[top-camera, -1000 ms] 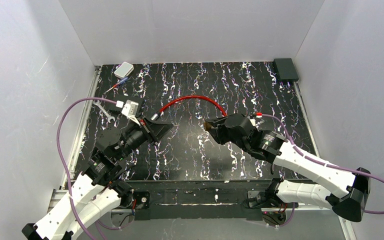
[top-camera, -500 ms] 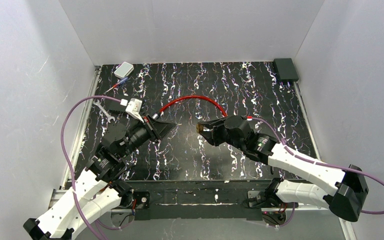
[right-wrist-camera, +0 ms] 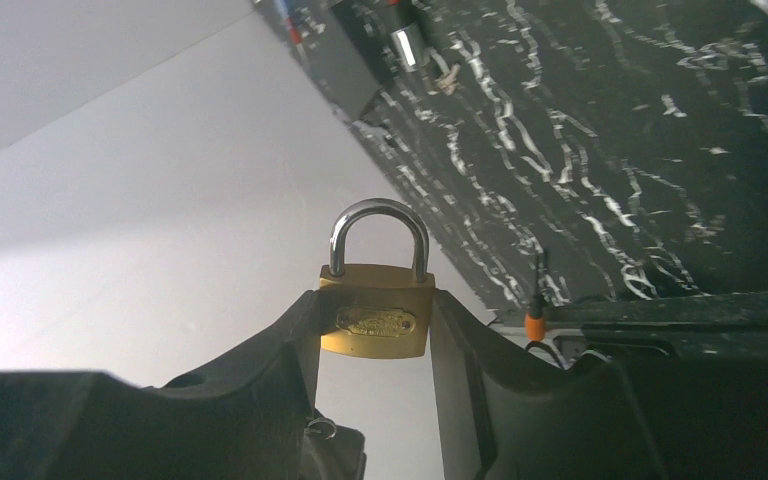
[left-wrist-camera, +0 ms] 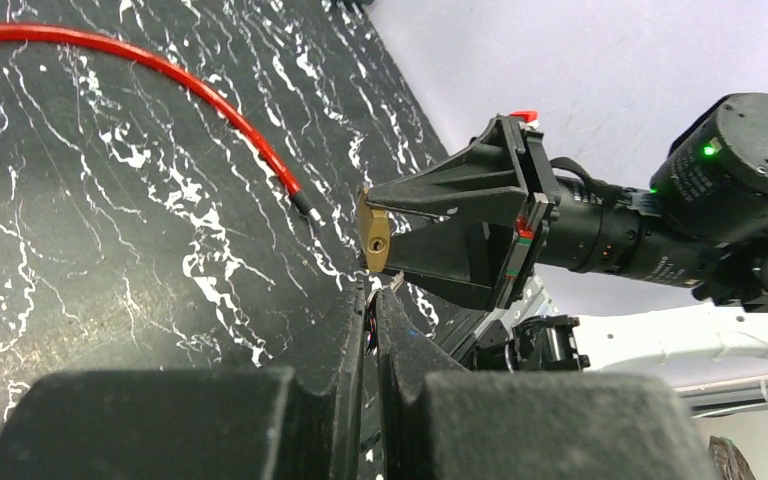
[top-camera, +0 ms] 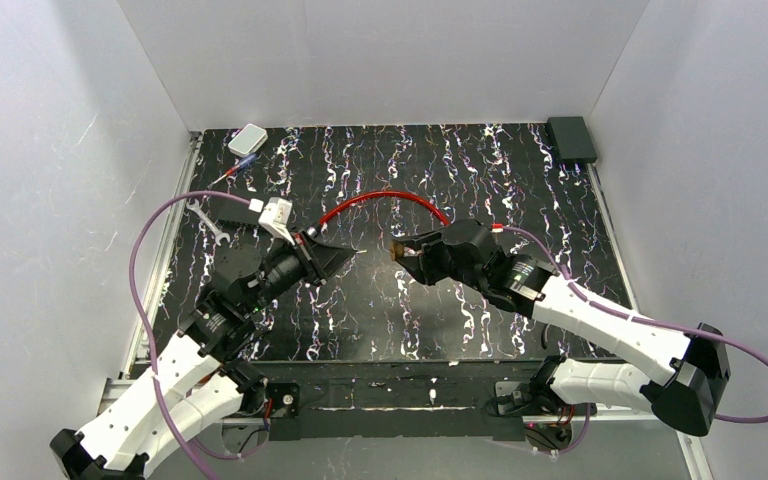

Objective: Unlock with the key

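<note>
Gripping a small brass padlock (right-wrist-camera: 377, 320) by its sides, the right claw (right-wrist-camera: 375, 305) faces the left claw (left-wrist-camera: 370, 300), pinched shut.

The padlock (right-wrist-camera: 377, 318) has a brushed, brass-coloured metal body and a bright, polished steel shackle (right-wrist-camera: 378, 212). The right gripper (right-wrist-camera: 377, 340) has matt black plastic fingers (right-wrist-camera: 465, 370). The red cable (left-wrist-camera: 160, 75) wears a glossy plastic skin. The table (top-camera: 480, 170) is matt black, streaked white.
</note>
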